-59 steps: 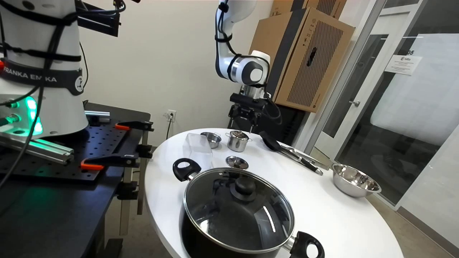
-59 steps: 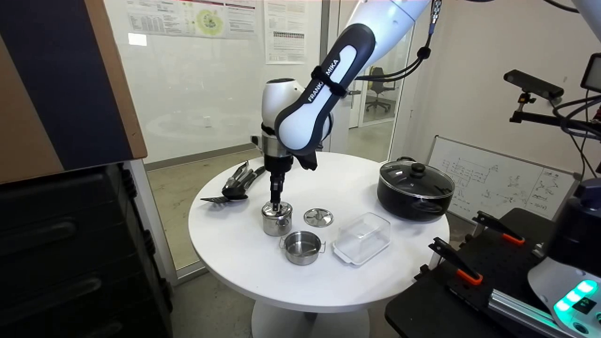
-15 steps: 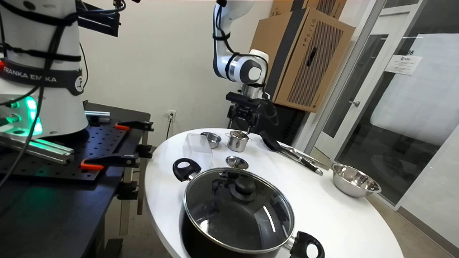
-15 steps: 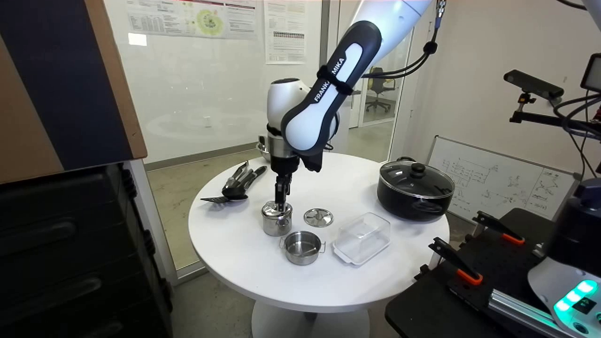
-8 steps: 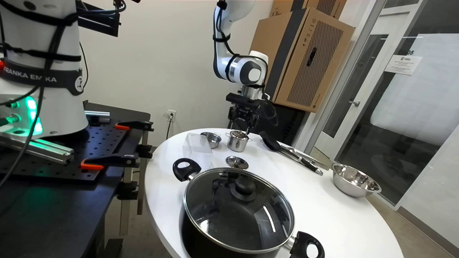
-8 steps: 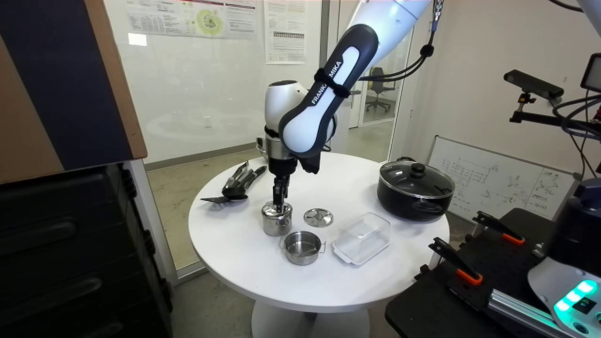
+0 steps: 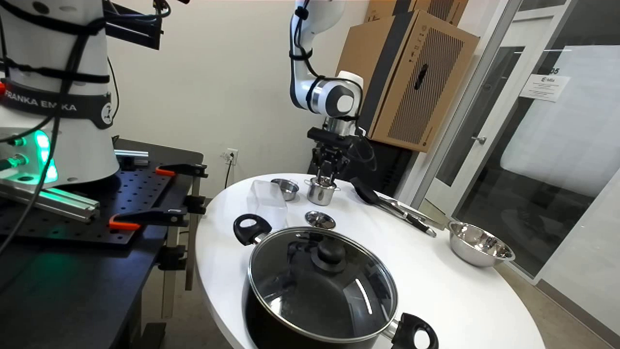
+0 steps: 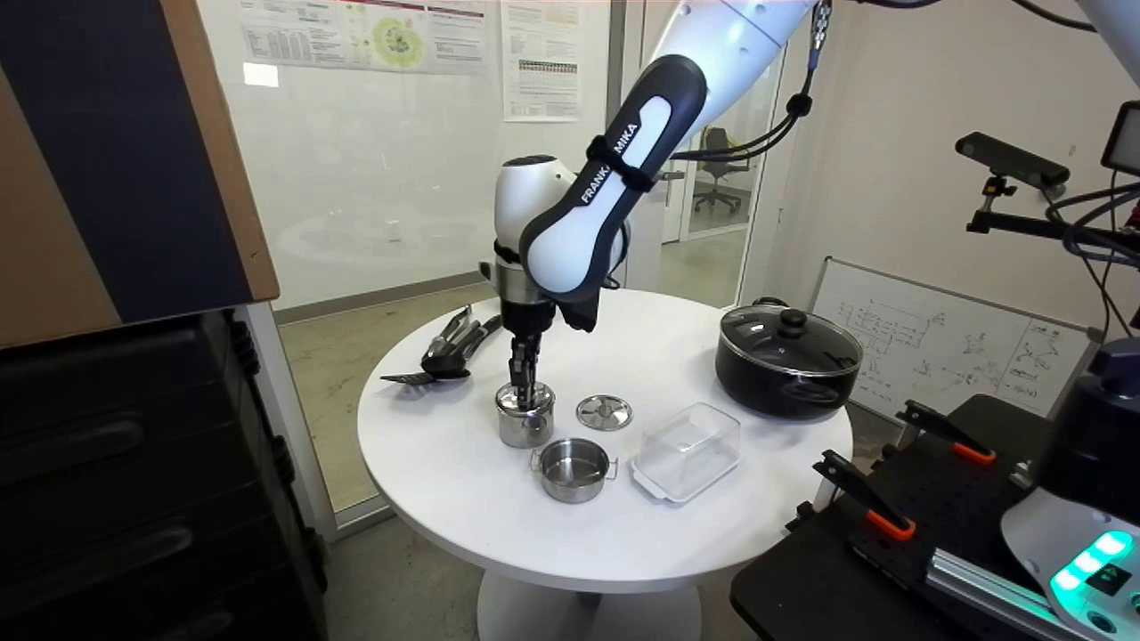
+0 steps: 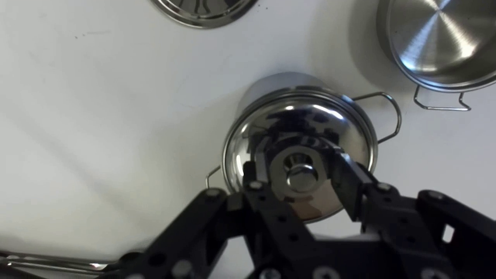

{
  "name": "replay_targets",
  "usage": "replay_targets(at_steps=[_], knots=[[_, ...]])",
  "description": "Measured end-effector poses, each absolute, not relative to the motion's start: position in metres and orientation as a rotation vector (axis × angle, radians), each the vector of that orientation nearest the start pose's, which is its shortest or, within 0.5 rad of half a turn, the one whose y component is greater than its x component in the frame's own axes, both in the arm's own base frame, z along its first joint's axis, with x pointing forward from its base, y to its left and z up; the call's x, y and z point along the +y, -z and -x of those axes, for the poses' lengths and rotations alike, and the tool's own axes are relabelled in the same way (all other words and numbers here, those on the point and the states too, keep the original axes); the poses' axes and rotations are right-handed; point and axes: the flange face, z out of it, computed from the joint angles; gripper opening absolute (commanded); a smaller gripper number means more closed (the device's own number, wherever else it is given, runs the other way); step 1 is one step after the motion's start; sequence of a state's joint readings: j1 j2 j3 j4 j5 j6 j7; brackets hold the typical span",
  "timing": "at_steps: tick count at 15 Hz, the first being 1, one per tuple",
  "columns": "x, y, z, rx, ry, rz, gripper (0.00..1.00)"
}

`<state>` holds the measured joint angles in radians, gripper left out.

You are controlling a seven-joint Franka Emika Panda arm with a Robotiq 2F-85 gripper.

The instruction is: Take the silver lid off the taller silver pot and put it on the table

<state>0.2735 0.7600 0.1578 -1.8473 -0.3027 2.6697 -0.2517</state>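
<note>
Claw (image 9: 301, 164) narrowed and slightly lower; silver lid (image 9: 300, 128) still seated

Compared with half a second ago, you have drawn the fingers (image 9: 348, 186) in from a wide spread. They stand either side of the knob (image 9: 302, 178), and the wrist view shows a gap between each and the metal. Finding: claw partly open, holding nothing.

The lid rests on the taller silver pot (image 7: 320, 195), placed toward the far edge of the round table (image 7: 465, 300) in an exterior view.

Step in hand, as judged: the grasp, not yet made. Your next move calls for closing on the knob, checking that it is caught, then lifting straight up until the lid leaves the rim. Set it down well inside the table's edge, away from the loose lid (image 8: 604, 413) and the shorter pot (image 8: 574, 470).

Not verified: how low the fingertips reach on the knob. You cannot settle that from either exterior view, and the fingers mask part of the lid's rim in the wrist view. That view's top edge cuts off the loose lid, its top right corner the shorter pot. In an exterior view the lidded black pot (image 7: 322, 291), at the near edge, is cut off below.
</note>
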Motion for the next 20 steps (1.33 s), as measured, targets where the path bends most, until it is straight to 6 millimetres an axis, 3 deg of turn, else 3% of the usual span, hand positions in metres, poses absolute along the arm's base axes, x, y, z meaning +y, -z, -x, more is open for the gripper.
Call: replay_targets(at_steps=[3, 6, 7, 8, 17, 20], knots=[[0.276, -0.121, -0.579, -1.388, 0.139, 2.851, 0.42], [0.279, -0.122, -0.580, -1.393, 0.147, 2.848, 0.22], [0.280, -0.122, -0.580, -1.394, 0.148, 2.848, 0.08], [0.280, -0.122, -0.581, -1.395, 0.150, 2.847, 0.01], [0.282, -0.125, -0.582, -1.395, 0.159, 2.846, 0.05], [0.278, -0.139, -0.586, -1.384, 0.188, 2.852, 0.05]])
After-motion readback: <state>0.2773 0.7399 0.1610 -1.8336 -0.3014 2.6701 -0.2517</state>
